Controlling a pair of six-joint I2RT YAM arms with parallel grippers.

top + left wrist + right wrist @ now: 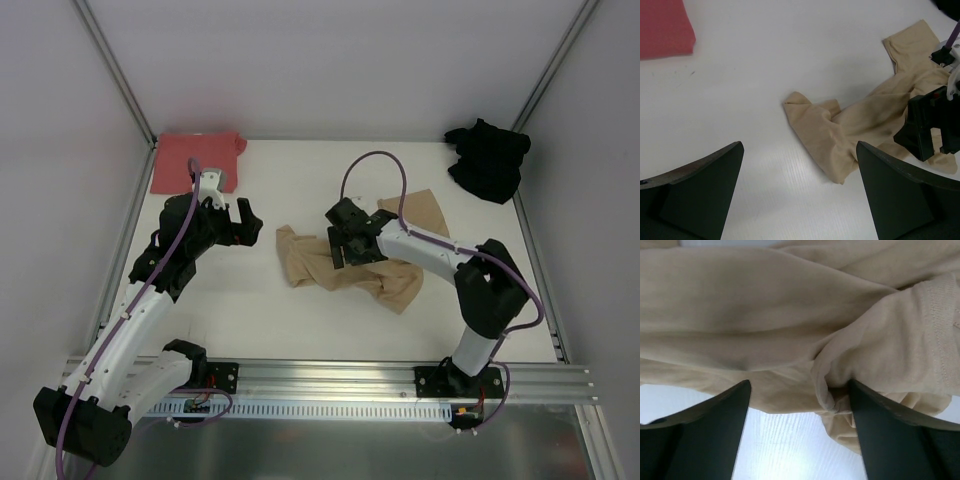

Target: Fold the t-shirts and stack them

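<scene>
You are working on the tan-beige t-shirt (305,262), which is lying crumpled on the white table (300,330). Your right gripper (799,390) is hanging low over it with the jaws standing apart. A hemmed fold of cloth is sitting just at the tips, but it is not pinched. Your left gripper (247,222) is also spread wide, carrying nothing, and is hovering just left of the tan shirt. In my judgement the shirt is needing to be spread flat first. So you are better closing on one single layer at a hem or corner, not on the bunched middle, and giving the free left end to the left gripper. The salmon-red t-shirt (195,160), which looks folded, is lying well behind and left of the tan one. The black t-shirt (488,158) is lying in a heap well behind and right of it. The table is looking smooth, so the cloth is probably going to slide. Pale walls (300,70) are closing the space behind the tan shirt and on both sides of it.
</scene>
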